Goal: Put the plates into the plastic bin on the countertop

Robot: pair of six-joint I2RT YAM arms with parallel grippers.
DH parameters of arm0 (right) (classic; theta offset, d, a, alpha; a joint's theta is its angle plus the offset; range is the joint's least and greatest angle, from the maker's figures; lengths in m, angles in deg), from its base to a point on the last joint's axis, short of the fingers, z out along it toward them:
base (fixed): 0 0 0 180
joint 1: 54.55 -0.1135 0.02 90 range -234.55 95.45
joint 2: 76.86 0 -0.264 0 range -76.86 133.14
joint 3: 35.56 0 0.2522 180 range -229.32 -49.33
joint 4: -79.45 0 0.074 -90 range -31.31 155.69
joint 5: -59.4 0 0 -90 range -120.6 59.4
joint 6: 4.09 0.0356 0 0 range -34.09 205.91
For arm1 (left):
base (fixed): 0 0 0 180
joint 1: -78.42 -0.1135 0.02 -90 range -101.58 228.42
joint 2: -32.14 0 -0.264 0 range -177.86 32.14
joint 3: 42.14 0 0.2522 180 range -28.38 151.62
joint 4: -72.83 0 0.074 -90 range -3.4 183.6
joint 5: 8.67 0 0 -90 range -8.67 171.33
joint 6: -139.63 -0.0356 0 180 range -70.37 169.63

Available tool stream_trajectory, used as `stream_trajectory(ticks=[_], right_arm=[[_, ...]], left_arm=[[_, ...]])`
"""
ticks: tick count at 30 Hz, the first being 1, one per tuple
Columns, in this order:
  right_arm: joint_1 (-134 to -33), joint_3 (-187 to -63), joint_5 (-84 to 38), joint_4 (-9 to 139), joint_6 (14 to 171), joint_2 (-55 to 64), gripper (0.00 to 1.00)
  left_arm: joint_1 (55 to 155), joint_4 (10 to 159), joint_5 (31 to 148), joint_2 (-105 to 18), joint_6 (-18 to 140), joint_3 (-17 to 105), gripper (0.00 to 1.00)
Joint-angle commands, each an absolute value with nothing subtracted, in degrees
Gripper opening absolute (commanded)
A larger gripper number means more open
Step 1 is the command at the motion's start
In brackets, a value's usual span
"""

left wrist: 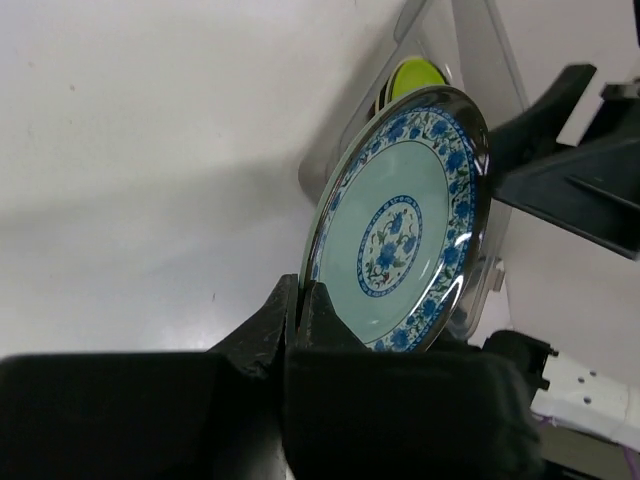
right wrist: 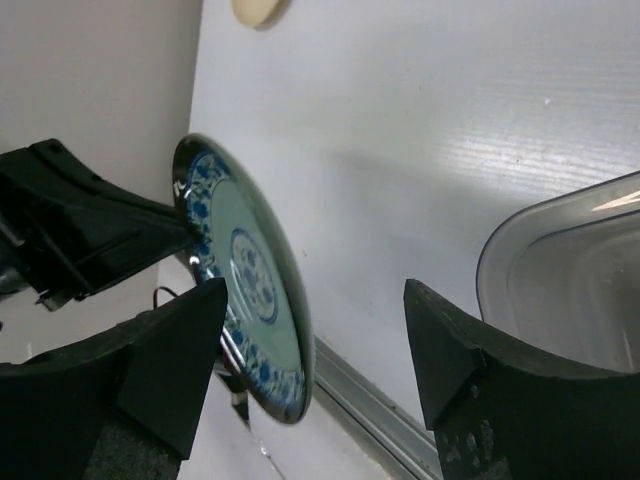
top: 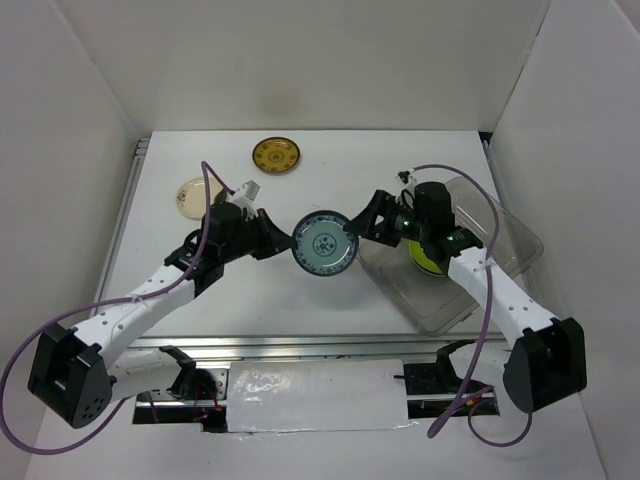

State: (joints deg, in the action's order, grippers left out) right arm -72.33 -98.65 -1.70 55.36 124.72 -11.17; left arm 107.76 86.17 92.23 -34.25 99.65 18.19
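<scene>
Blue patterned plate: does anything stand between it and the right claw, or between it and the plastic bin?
Nothing visible does. The left claw grips the blue patterned plate by its rim, the open right claw has its other rim between its fingers, and the plastic bin lies just beyond, under the right arm.

My left arm (top: pixel 150 292), white links with black joints, reaches from the near left corner of the flat white counter (top: pixel 250 305) toward its middle. The black two-finger left gripper (top: pixel 284 240) is clamped on the rim of a round blue-patterned plate (top: pixel 325 243), which is held tilted in the air. My right arm (top: pixel 495 285) comes from the near right corner. The black right gripper (top: pixel 362 228) is spread wide, with the plate's other rim between its fingers (right wrist: pixel 185 350). I cannot tell if they touch it.
</scene>
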Motion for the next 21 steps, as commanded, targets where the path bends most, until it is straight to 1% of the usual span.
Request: stream_trajectory(ticks=[1,3,4,5,6,7,8,9,10,11,12,13,14,15,17,18,19,21], right_arm=[[-74.8,-98.5,-1.7,60.5,122.0,-9.1,0.77],[-76.6,-97.5,-3.3,61.5,122.6,-8.8,0.64],[-77.0,-97.1,-3.4,62.2,123.0,-9.1,0.5],[-77.0,-96.4,-3.0,62.6,123.3,-9.4,0.41],[-77.3,-96.1,-2.5,63.3,123.9,-10.0,0.3],[-77.5,-95.8,-2.6,63.4,124.3,-10.5,0.08],[-77.5,-95.6,-2.6,63.4,124.5,-10.9,0.04],[-77.3,-95.4,-2.7,63.1,124.7,-12.2,0.01],[-77.0,-95.3,-3.4,62.2,124.6,-12.6,0.0],[-76.4,-95.4,-5.1,60.7,124.8,-13.7,0.0],[-75.6,-95.1,-7.6,57.0,125.8,-16.0,0.0],[-72.3,-94.7,-13.7,55.2,126.8,-17.3,0.0],[-70.0,-92.9,-16.8,53.4,129.0,-19.2,0.0],[-64.4,-91.8,-21.5,50.9,129.9,-22.2,0.0],[-58.4,-88.2,-24.5,48.7,131.5,-24.9,0.0],[-55.3,-87.0,-25.1,48.0,131.5,-27.2,0.0],[-49.2,-85.0,-25.7,47.8,131.5,-27.9,0.0],[-44.3,-83.5,-24.5,48.5,130.7,-28.5,0.0]], left_arm=[[108.1,83.6,97.0,-30.7,101.3,18.1,0.0],[108.4,84.7,97.1,-30.4,101.0,18.6,0.0],[108.4,85.1,96.5,-30.1,101.0,18.6,0.0],[108.4,85.3,96.3,-30.0,101.0,18.6,0.0],[108.2,85.5,95.8,-30.1,101.1,19.0,0.0],[108.0,85.6,95.7,-30.2,101.1,19.1,0.0],[107.8,85.8,95.6,-30.4,101.2,19.3,0.0],[107.2,85.8,95.6,-30.7,101.2,19.9,0.09],[106.6,86.2,94.6,-31.1,101.2,20.4,0.33],[106.3,90.9,92.6,-31.1,101.7,21.2,0.77],[106.1,93.6,89.5,-31.1,101.7,22.8,0.99],[106.3,96.2,85.8,-29.6,101.8,23.4,0.99],[106.5,100.6,78.9,-28.6,102.4,23.5,0.99],[106.5,102.7,75.7,-25.8,103.1,23.1,0.99],[105.5,107.1,67.5,-22.5,105.0,20.9,0.99],[104.9,108.3,65.5,-19.5,105.5,20.2,0.99],[103.9,109.4,63.9,-18.0,105.9,19.6,0.99],[100.3,111.4,62.4,-15.3,104.9,18.2,0.99]])
